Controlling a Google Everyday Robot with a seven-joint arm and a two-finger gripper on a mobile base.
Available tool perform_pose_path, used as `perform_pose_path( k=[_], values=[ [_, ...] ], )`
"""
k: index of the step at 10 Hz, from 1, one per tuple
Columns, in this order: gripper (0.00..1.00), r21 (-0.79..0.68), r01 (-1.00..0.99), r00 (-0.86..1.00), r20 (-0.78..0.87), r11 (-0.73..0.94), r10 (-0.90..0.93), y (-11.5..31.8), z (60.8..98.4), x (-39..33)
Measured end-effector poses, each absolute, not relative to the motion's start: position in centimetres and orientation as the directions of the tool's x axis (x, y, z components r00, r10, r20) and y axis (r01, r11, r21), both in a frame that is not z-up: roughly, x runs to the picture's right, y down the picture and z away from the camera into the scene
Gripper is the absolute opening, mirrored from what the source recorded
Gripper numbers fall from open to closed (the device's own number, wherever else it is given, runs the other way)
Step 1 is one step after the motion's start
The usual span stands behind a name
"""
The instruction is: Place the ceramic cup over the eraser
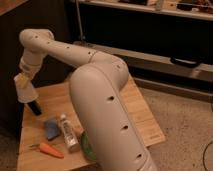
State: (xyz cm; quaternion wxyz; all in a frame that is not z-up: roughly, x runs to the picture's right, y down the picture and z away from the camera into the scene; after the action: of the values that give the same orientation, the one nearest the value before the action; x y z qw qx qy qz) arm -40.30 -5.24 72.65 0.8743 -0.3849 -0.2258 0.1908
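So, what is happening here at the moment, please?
A one-armed robot is working over a wooden table. Its gripper is at the table's far left edge and holds the ceramic cup, mouth down, right above the black eraser, which pokes out below the cup. Nearer the camera lie a blue pad, a white tube and a carrot.

A white robot arm's gripper [23, 75] holds a small whitish tapered ceramic cup [25, 90] mouth-down over a black oblong eraser [34, 107] at the wooden counter's [140, 117] far-left corner.
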Motion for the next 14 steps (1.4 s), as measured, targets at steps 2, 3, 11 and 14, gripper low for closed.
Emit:
perform_pose_path(
  k=[2,3,11,14],
  values=[
    [0.13,-0.758,-0.16,0.827,0.247,0.632,0.505,-5.0,72.8,-40.2],
    [0.13,-0.757,-0.161,0.828,0.246,0.633,0.504,-5.0,72.9,-40.0],
    [0.74,-0.767,-0.162,0.826,0.239,0.621,0.511,-4.2,72.7,-40.2],
    [0.75,-0.772,-0.16,0.826,0.237,0.616,0.512,-4.0,72.5,-40.7]
  ],
)
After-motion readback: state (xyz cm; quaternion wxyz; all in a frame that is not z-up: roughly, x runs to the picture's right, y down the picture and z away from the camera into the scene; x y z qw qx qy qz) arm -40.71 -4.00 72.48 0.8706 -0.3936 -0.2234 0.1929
